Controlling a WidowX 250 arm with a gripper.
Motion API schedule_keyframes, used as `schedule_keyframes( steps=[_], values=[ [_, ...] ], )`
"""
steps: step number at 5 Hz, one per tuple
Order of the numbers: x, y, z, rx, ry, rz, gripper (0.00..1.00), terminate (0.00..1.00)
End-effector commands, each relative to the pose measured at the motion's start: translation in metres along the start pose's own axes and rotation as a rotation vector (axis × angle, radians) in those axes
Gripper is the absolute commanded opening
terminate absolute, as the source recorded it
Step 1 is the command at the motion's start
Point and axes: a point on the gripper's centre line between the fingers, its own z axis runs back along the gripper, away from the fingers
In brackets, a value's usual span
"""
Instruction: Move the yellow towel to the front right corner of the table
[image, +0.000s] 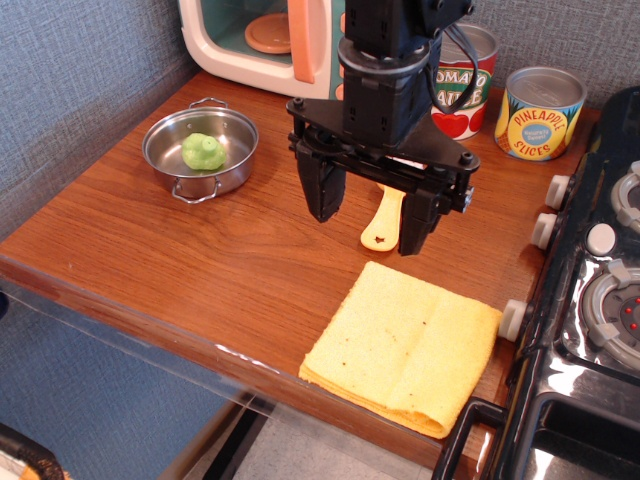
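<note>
The yellow towel (405, 346) lies flat and folded at the front right corner of the wooden table (170, 250), next to the stove's edge. My black gripper (368, 218) hangs above the table just behind the towel, apart from it. Its two fingers (322, 188) stand wide apart and hold nothing.
A steel pot (201, 151) with a green toy in it stands at the back left. A yellow-handled brush (381, 226) lies under the gripper. Two cans (540, 112) and a toy microwave (262, 40) stand at the back. A black toy stove (590, 320) borders the right side.
</note>
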Motion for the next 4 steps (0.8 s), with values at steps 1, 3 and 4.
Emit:
schedule_keyframes(
  steps=[1,3,4],
  values=[
    [0.0034,0.0028,0.0103,-0.006,-0.037,0.008,1.0,0.0],
    [0.0034,0.0028,0.0103,-0.006,-0.037,0.008,1.0,0.0],
    [0.0034,0.0028,0.0103,-0.006,-0.037,0.008,1.0,1.0]
  ],
)
